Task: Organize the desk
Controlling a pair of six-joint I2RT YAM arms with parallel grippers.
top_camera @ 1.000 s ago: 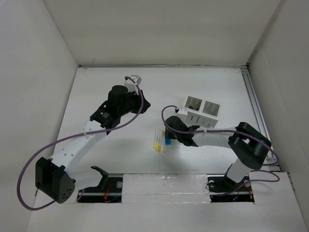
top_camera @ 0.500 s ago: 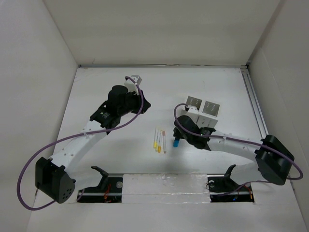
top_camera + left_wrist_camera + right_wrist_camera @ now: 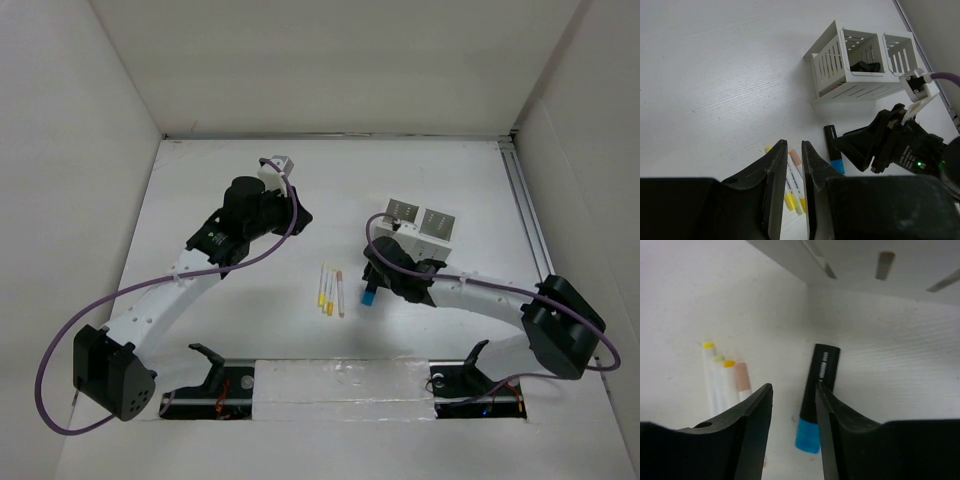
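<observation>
The desk [image 3: 450, 170] is seen as a broad, flat, matte white tabletop that fills the floor of the enclosure beyond the arm bases. In the left wrist view a faint, fine grain is shown across it. It is closed in by white panels [image 3: 300, 60] at the far side and on both flanks, and a thin metal rail [image 3: 527, 215] is laid along its right edge.

A white slotted holder box [image 3: 421, 222] with two compartments is stood on the right half of the desk. A dark object [image 3: 864, 66] is seen in one compartment, but it cannot be identified. Just beside the box, a black marker [image 3: 369, 293] with a blue cap is laid flat on the desk. A little to its left, four slim pens [image 3: 330, 290] with yellow and pink ends are laid side by side.

The right gripper [image 3: 372, 278] is held low over the marker with its jaws partly parted. Nothing is clamped between them. The barrel is seen just by the inner edge of one finger [image 3: 840, 430], though contact cannot be judged. The left gripper [image 3: 297, 215] is held above the left-centre of the desk, well apart from the box. Its jaws are drawn almost together, with only a thin slit left and nothing held.
</observation>
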